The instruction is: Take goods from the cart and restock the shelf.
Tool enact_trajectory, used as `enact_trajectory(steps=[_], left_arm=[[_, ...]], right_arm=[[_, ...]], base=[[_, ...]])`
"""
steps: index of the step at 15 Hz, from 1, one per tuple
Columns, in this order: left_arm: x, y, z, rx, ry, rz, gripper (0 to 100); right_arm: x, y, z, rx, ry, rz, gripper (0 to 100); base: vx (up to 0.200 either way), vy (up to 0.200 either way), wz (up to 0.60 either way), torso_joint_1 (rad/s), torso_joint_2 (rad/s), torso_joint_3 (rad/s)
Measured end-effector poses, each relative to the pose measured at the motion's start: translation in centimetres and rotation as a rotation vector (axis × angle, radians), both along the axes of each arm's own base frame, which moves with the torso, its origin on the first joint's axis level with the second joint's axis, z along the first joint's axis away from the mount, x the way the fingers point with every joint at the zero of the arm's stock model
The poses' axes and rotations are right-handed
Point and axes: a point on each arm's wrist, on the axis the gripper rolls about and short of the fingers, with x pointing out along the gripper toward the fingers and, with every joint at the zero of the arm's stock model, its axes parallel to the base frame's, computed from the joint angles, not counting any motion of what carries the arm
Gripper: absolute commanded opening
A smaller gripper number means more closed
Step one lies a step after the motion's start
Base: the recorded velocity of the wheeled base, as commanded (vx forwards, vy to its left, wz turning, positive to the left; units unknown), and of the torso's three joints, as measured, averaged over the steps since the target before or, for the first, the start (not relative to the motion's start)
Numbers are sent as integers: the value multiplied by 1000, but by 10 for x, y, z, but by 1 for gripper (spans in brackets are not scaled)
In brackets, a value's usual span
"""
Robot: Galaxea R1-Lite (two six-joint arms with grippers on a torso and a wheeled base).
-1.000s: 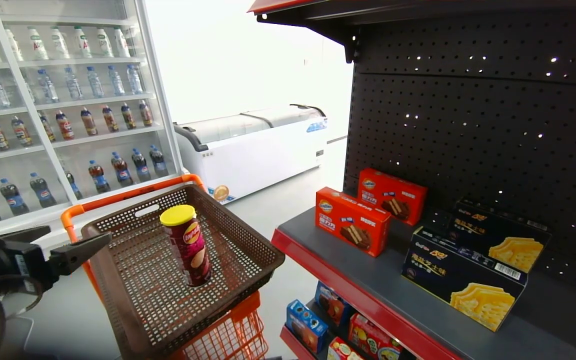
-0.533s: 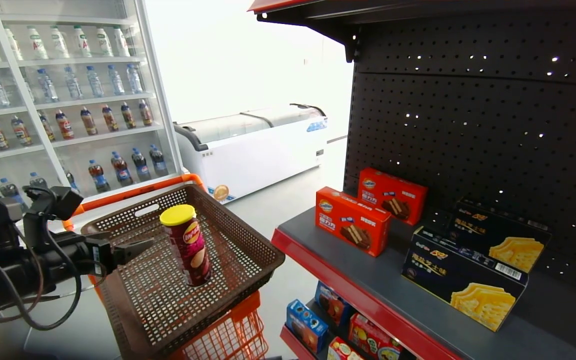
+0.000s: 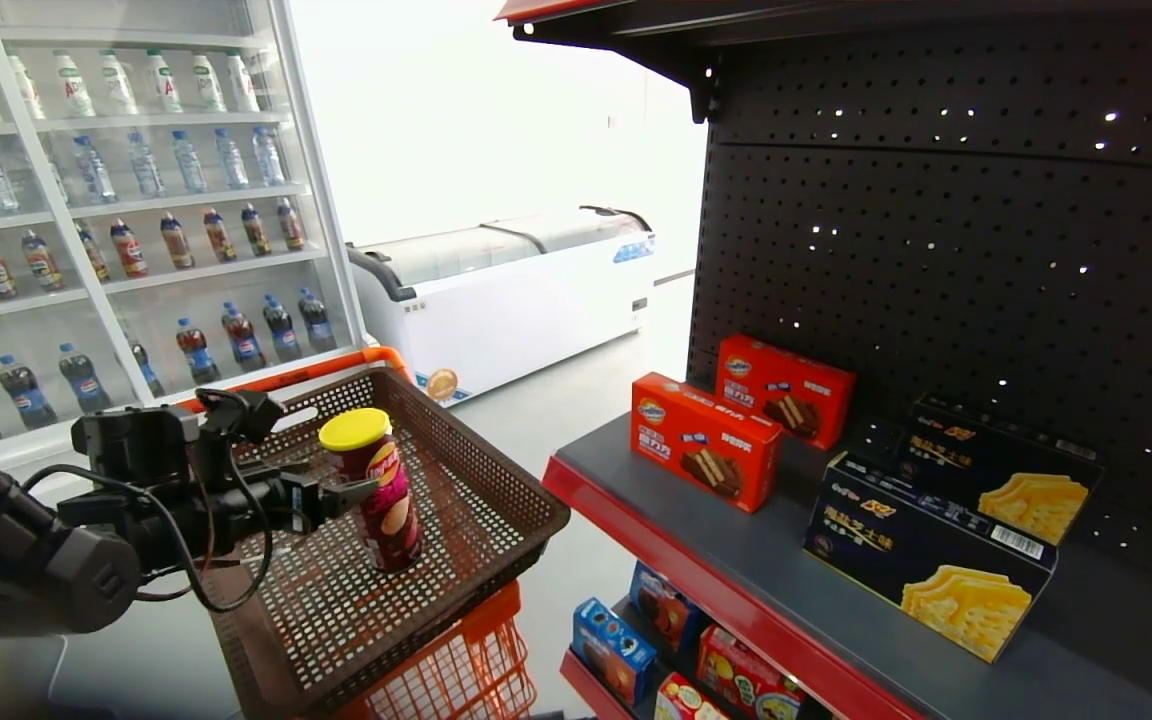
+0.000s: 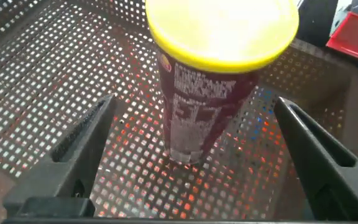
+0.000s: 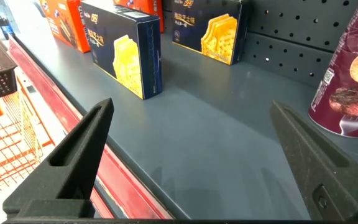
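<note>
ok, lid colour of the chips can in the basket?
Yellow. The lid of the chips can shows best in left wrist view.

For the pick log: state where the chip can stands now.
In the head view the chip can stands upright in the brown cart basket on the robot's left, flanked on both sides by the open left gripper.

A maroon chip can [image 3: 376, 500] with a yellow lid stands upright in the cart's brown basket [image 3: 496, 480], between the left claw's [image 4: 194, 109] spread fingers.
</note>
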Motion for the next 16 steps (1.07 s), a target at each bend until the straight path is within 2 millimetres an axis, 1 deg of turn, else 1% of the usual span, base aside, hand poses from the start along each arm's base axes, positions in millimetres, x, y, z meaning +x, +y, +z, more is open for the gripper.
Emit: enact_trajectory(steps=[3,5,8,12,13,16], left_arm=[[32,-6,-8,21,-40,-28,100],[46,-11,-17,28,-41,-41,100],[55,-18,-31,82,-40,-85,100],[64,-23,-40,105,-35,-89,100],[66,-24,-42,105,-37,-89,0],[72,-30,-43,115,-44,-68,0]], right_arm=[[0,0,0,0,0,0,100],[0,0,0,0,0,0,100],[0,0,0,0,1,0,100],[0,0,0,0,0,0,100],[0,0,0,0,0,0,100],[0,0,0,0,0,0,100]], base=[[0,0,0,0,0,0],[0,0,0,0,0,0],[0,0,0,0,0,0],[0,0,0,0,0,0],[0,0,0,0,0,0],[0,0,0,0,0,0]])
